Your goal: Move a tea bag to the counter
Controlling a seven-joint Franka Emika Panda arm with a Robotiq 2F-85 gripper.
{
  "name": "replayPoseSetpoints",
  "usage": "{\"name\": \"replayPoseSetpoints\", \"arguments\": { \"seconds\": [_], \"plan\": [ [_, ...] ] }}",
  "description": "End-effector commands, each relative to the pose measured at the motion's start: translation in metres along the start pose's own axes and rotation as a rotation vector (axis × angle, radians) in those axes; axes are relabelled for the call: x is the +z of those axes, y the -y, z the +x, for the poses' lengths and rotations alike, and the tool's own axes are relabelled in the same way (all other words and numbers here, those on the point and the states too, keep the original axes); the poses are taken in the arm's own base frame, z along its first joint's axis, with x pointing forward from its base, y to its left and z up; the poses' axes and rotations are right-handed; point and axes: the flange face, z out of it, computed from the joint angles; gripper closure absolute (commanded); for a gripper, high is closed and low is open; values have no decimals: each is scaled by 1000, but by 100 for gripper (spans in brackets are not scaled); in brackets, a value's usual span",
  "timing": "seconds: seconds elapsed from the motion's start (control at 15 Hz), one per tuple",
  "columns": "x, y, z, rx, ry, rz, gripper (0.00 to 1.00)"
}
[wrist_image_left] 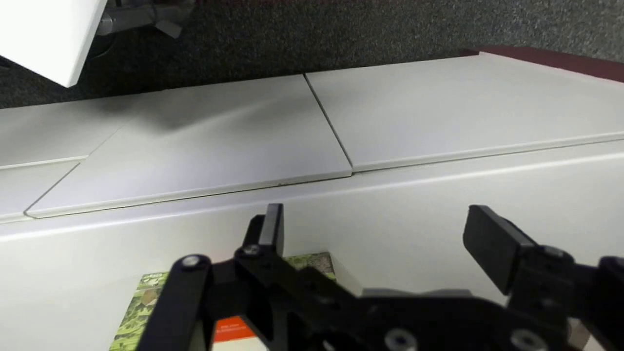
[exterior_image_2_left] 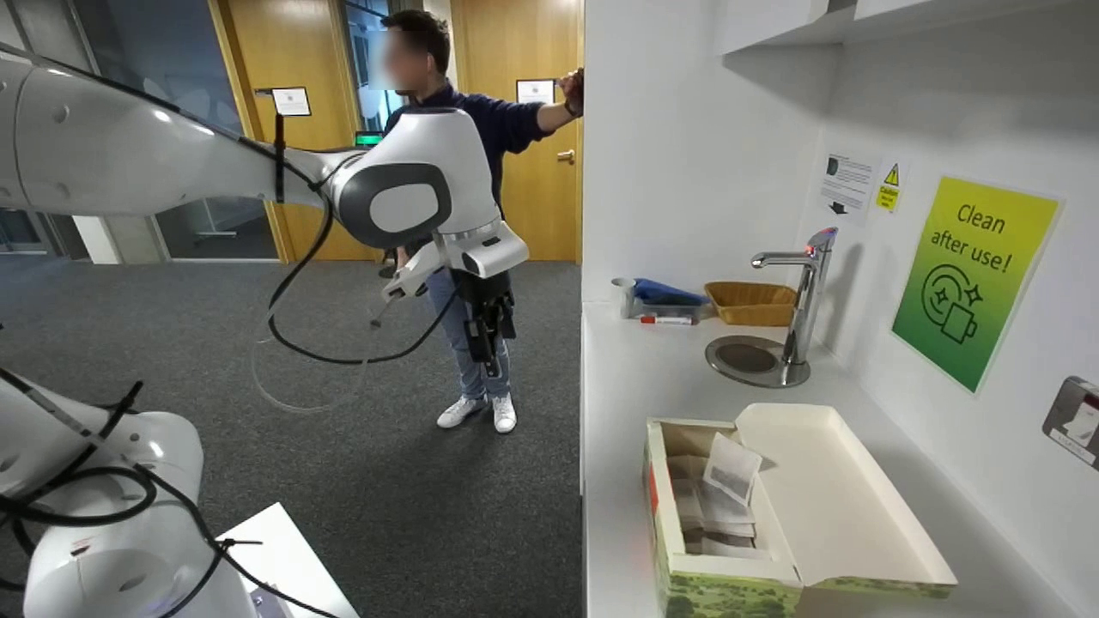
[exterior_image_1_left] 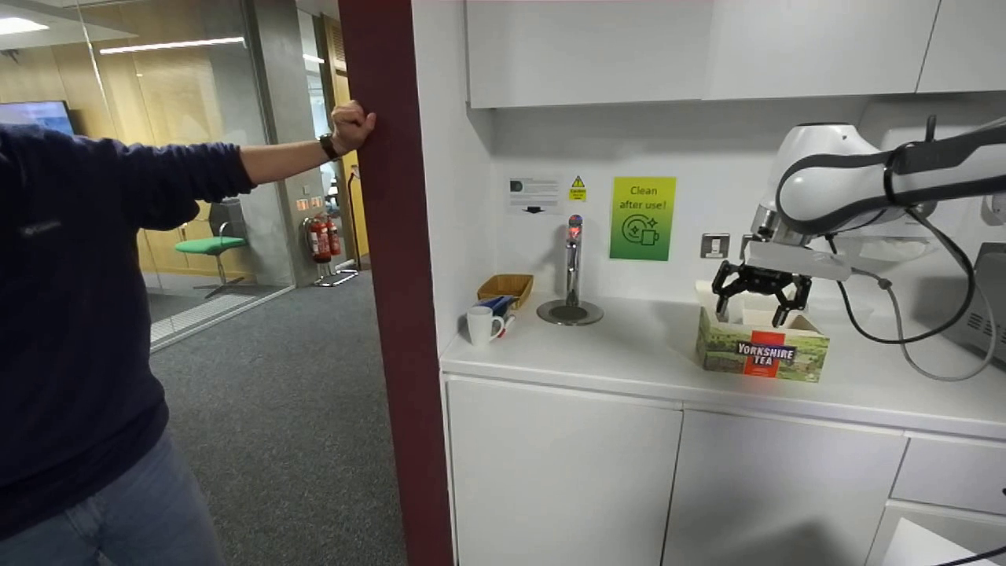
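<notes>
Tea bags [exterior_image_2_left: 717,511] are piled loosely inside the opened Yorkshire Tea box [exterior_image_1_left: 762,358], with one poking up at a tilt above the others. The lid [exterior_image_2_left: 846,498] is folded back toward the wall [exterior_image_1_left: 542,149], and the box itself stands on the white counter [exterior_image_1_left: 597,354], so the tea's up there but still in its packaging.

As for the gripper [wrist_image_left: 378,224], it's empty and spread really wide. The wrist view makes that pretty obvious: the fingers [wrist_image_left: 273,229] are way apart, bare counter shows in the gap, and one of them blocks part of the box's printed front. In an exterior view the arm [exterior_image_2_left: 399,197] holds it in mid-air, out past the counter's front edge and well apart from the box.

Further along the counter there's a chrome tap [exterior_image_1_left: 572,259], with a yellow-green "Clean after use!" poster [exterior_image_1_left: 643,218] on the wall near it. Past the tap sit a tan basket [exterior_image_2_left: 751,305], a white mug [exterior_image_1_left: 479,325] and a red-and-white marker [exterior_image_2_left: 670,320]. Out on the carpet [exterior_image_1_left: 299,409] a person [exterior_image_1_left: 71,314] stands reaching across to a dark red post [exterior_image_1_left: 397,259].
</notes>
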Motion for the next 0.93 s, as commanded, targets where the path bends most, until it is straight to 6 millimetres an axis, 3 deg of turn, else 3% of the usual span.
{"name": "replayPoseSetpoints", "arguments": {
  "seconds": [0.0,0.07,0.27,0.87],
  "plan": [
    [-9,-13,41,97,-1,12,0],
    [-1,-7,20,40,7,7,0],
    [-2,-17,37,78,10,13,0],
    [-2,-15,38,76,10,12,0]
  ]
}}
